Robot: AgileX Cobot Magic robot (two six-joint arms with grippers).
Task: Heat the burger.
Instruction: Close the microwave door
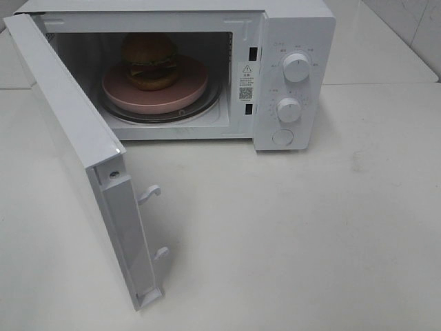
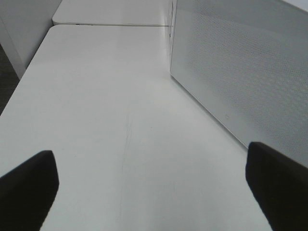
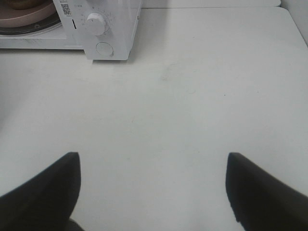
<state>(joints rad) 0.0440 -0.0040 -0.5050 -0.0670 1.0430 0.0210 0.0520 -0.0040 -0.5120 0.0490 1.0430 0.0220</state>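
Left hand and right hand each stood spread apart, empty; burger, on a plate inside the microwave well ahead of the right hand, judged soft, light, best moved by plate rim.

The left claw and the right claw hover, jaws spread wide.

Microwave casing white; both knobs white, with small grey markings around them. Label white with a black square code pattern. Door pale grey-white, its panel covered in a fine, regular dot grid. Burger: bun golden-brown, dark band through the middle. Plate solid pink, no pattern. Table plain off-white, with faint grey scuffs. Left gripper and right gripper black.
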